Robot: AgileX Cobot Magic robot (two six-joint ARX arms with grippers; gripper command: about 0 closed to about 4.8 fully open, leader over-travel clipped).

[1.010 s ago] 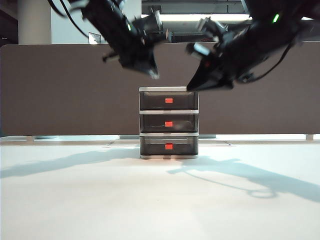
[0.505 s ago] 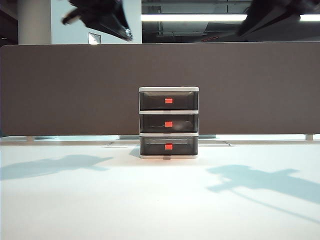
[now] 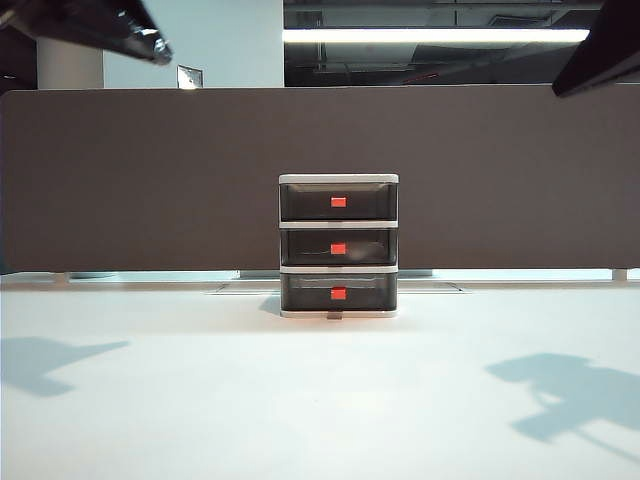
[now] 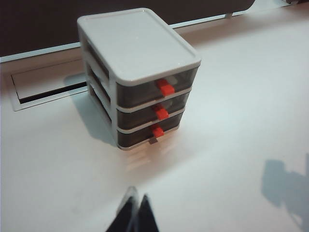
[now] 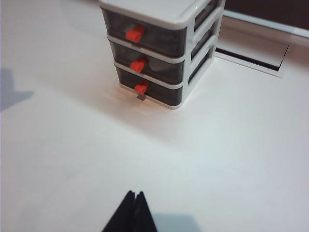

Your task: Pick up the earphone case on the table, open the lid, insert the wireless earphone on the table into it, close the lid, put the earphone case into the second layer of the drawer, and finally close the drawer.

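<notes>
- The drawer — we log it mid-desk, all three tiers shut; second layer of the drawer closed.
- Left gripper, right gripper — jaws together, empty, high above the desk.
- Brown partition behind; nothing obstructs the drawer.

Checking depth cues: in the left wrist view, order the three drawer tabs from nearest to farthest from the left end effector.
Left end effector, shut, above the table:
1. Top drawer tab, highest.
2. The second layer of the drawer, middle tab.
3. Bottom drawer tab, lowest.
</notes>
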